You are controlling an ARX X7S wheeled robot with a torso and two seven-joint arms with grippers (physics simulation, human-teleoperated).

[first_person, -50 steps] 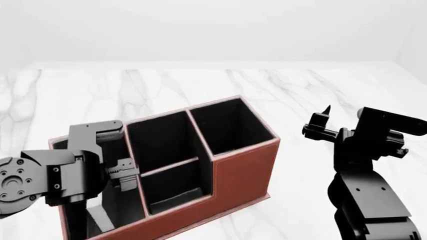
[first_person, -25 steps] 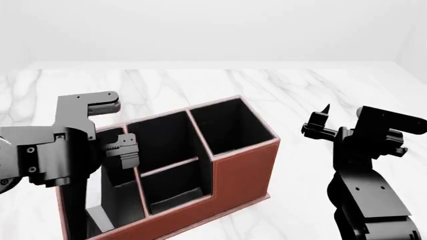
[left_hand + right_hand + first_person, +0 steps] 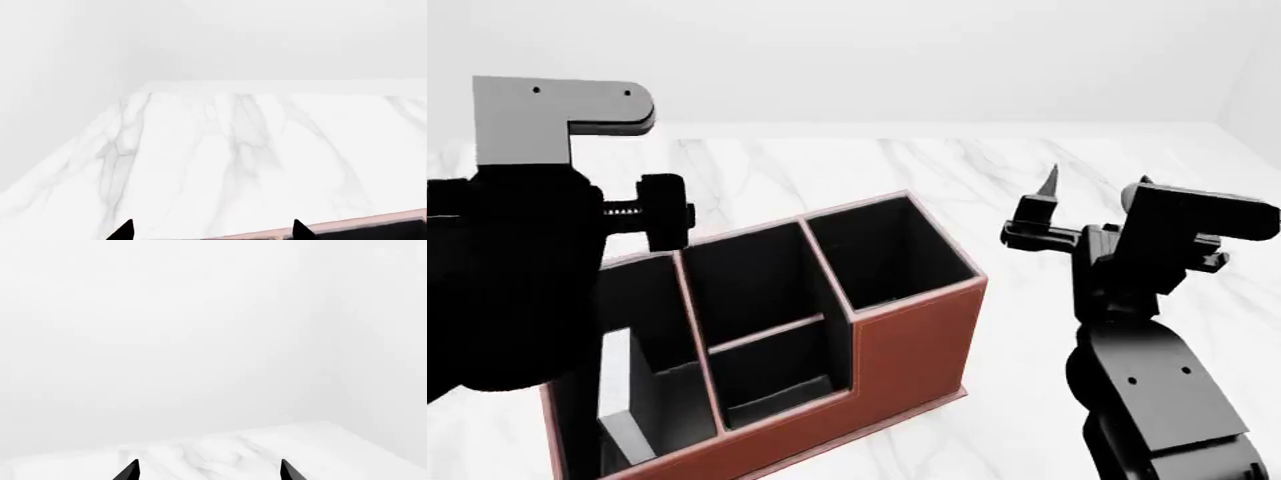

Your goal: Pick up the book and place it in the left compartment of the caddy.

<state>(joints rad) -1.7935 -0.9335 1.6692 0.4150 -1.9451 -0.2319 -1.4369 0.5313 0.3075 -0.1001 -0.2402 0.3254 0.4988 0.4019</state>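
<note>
Red-brown caddy (image 3: 901, 350) — one; grippers — two, both empty.

The left gripper (image 3: 210, 231) has risen clear above the caddy (image 3: 894, 345).

bare simulated room: white marble table (image 3: 827, 170), blank white walls (image 3: 854, 50).

A white marble table (image 3: 827, 170) carries the reddish-brown caddy (image 3: 908, 350).
</note>
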